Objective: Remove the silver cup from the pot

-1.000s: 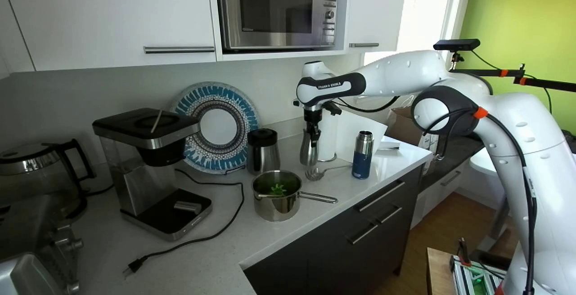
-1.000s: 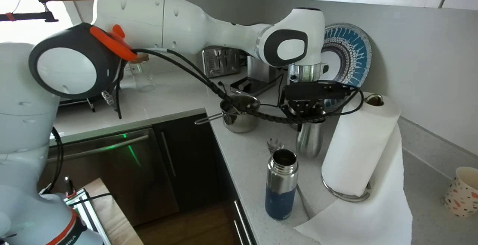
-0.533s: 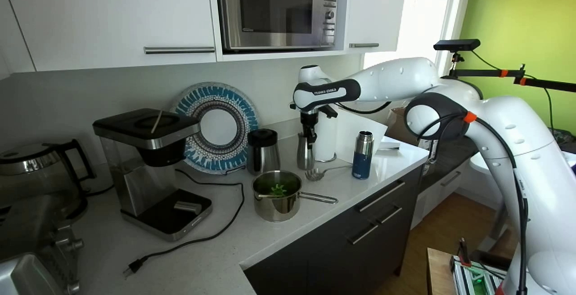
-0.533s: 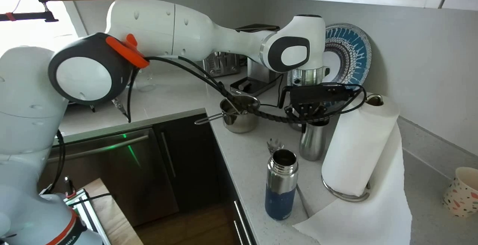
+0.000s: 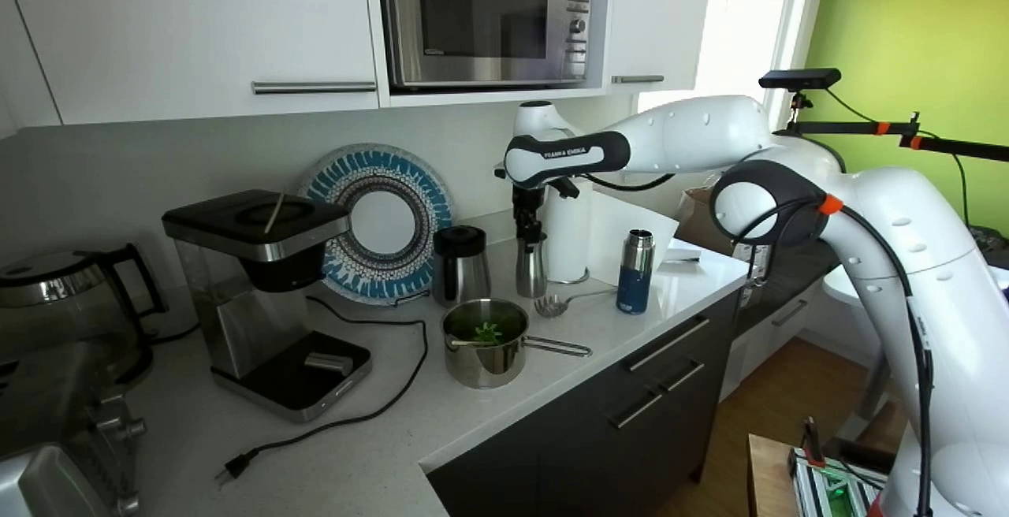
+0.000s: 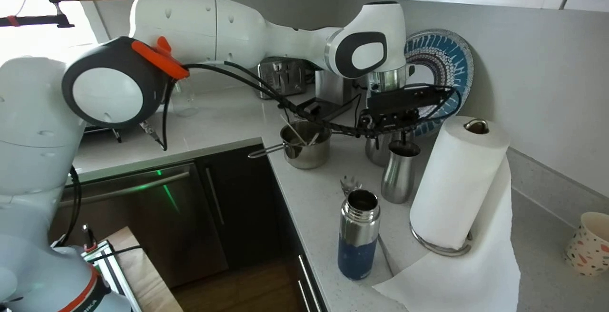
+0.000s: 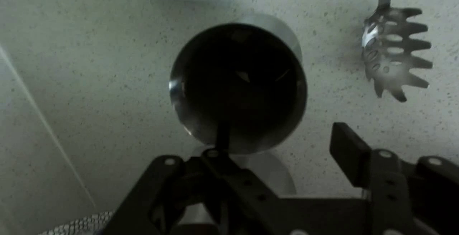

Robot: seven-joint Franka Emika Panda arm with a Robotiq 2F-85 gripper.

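Observation:
The silver cup [image 5: 531, 273] stands upright on the counter beside the paper towel roll, apart from the pot [image 5: 484, 366]. In the wrist view I look down into the dark mouth of the silver cup [image 7: 240, 91]. My gripper [image 7: 281, 134] is open, its two fingers wide apart. One finger overlaps the cup's rim in that view, the other is off to the side over bare counter. In an exterior view the gripper [image 6: 390, 139] hangs just above the silver cup [image 6: 398, 176]. A green leafy thing [image 5: 489, 333] and thin sticks are in the pot [image 6: 308, 158].
A slotted spoon [image 7: 394, 52] lies near the cup. The blue bottle [image 6: 358, 240] stands in front, with the paper towel roll [image 6: 456, 183] alongside. Behind are a black-lidded steel canister [image 5: 462, 269] and a patterned plate [image 5: 382, 221]. The coffee machine [image 5: 260, 304] is farther along.
A second ago my gripper had the cup between its fingers, slightly raised. The cup came down upright on the counter; the fingers then opened and the gripper rose off it.

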